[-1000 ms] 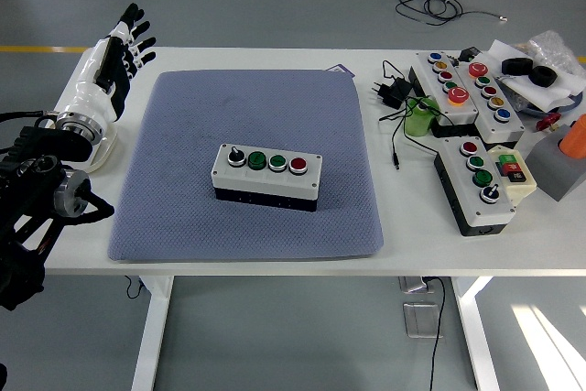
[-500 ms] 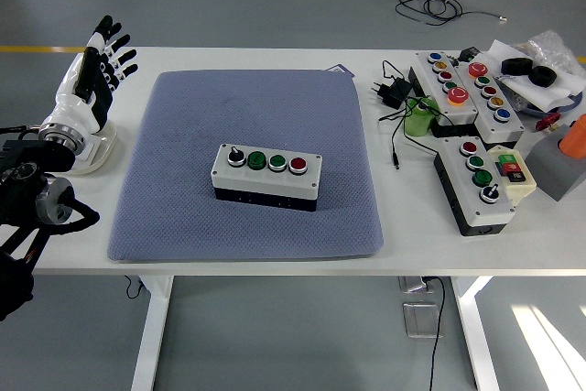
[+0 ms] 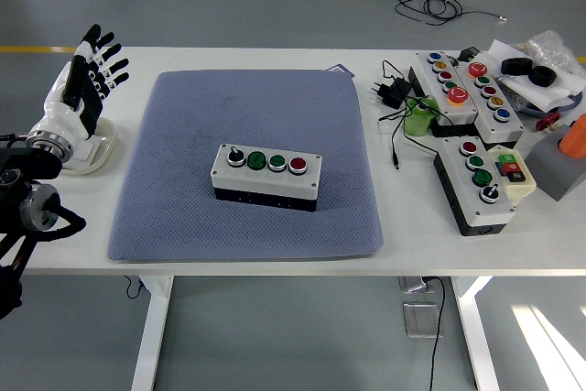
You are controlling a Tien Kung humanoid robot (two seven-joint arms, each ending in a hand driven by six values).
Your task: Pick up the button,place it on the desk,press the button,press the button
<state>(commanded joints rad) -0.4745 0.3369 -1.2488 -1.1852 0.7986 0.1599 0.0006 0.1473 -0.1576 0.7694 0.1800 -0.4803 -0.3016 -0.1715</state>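
From the head view, the button box (image 3: 266, 175) sits square in the middle of the blue-grey mat (image 3: 165, 180), its grey lid facing up with a black knob, two green buttons and one red button in a row, nothing touching it. Over at the far left edge of the white table (image 3: 275, 261), the left hand (image 3: 81, 87) is raised with its fingers (image 3: 108, 61) spread wide and pointing up, holding nothing, well apart from the box. On the right side of the table lie several other control boxes (image 3: 476, 185), a black plug adapter (image 3: 394, 92) with a trailing cable, a green roll (image 3: 420, 118) and some packaging (image 3: 540, 70).
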